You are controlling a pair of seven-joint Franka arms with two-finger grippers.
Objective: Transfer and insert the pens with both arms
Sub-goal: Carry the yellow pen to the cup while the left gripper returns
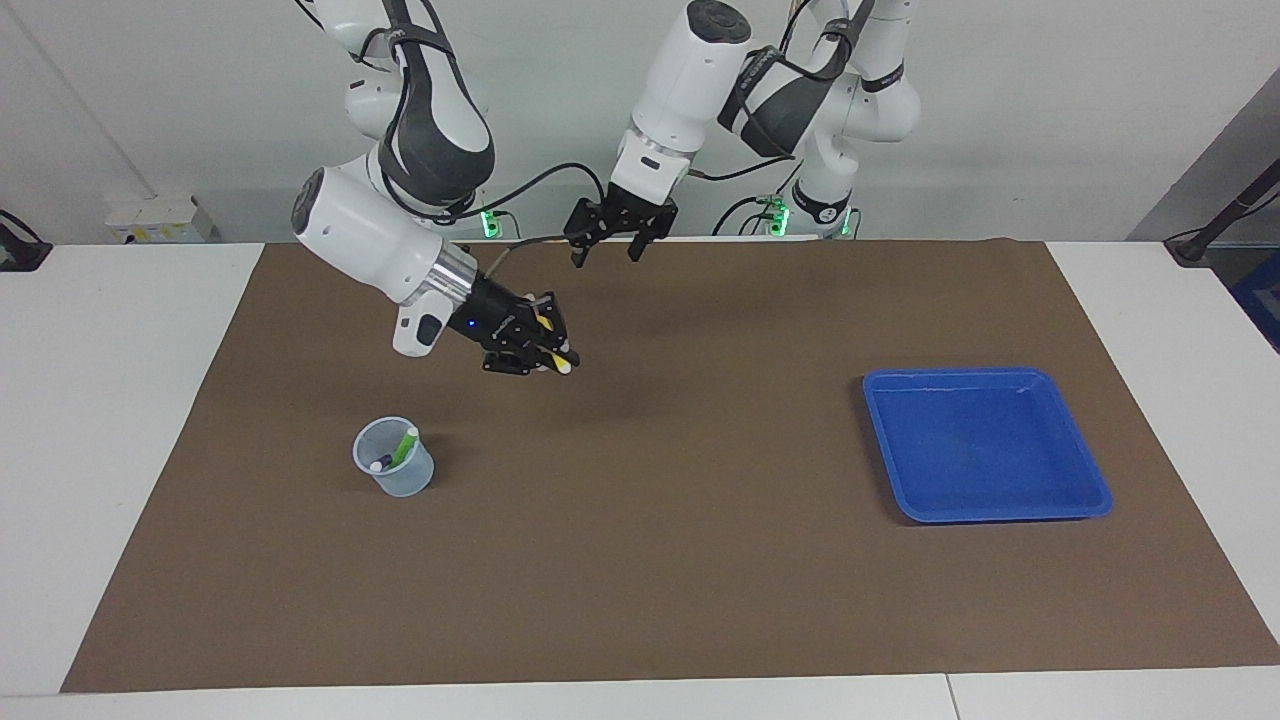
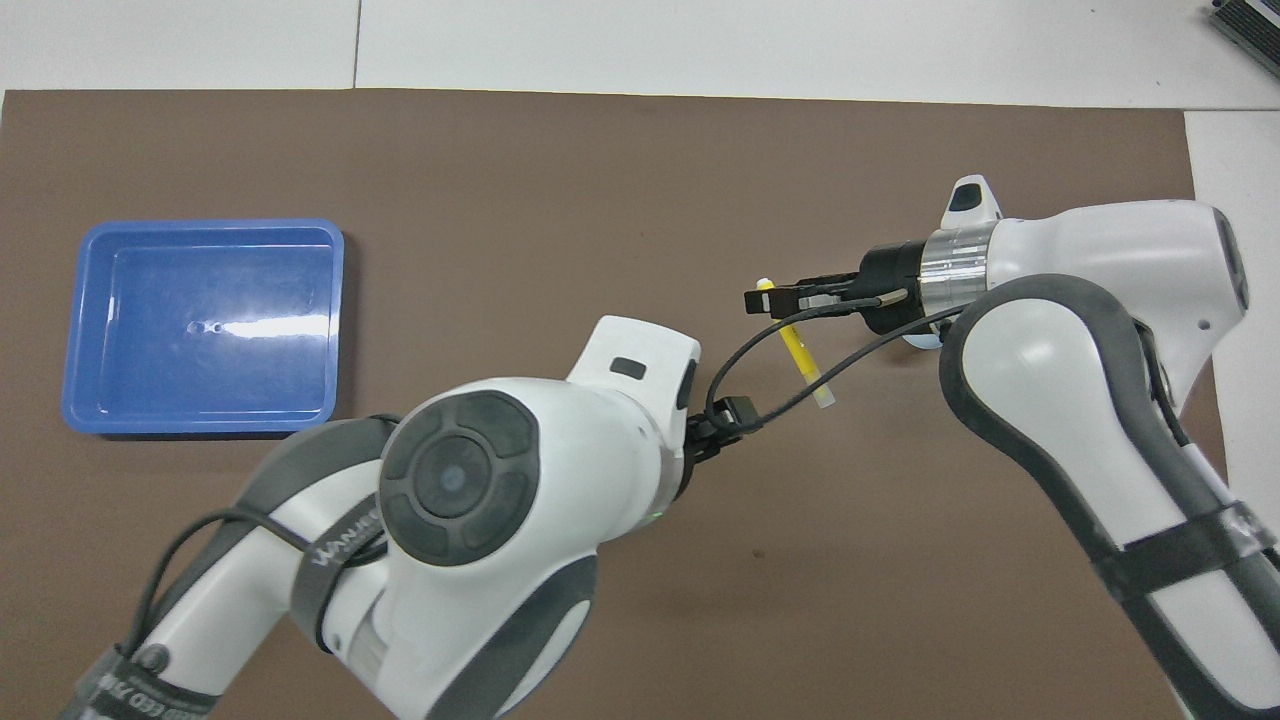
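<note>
Two pens stand in the cup (image 1: 394, 470); right jaws grip the yellow pen (image 2: 797, 348), left jaws wide.

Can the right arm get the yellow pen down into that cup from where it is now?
Probably yes. The right gripper holds the yellow pen above bare mat, the cup stands unobstructed, and the left gripper is well away.

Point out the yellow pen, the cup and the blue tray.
yellow pen (image 2: 800, 350): overhead view, mid barrel, below the right hand.
cup (image 1: 397, 478): facing view, its clear outer wall.
blue tray (image 1: 1100, 489): facing view, rim at the left arm's end.
</note>
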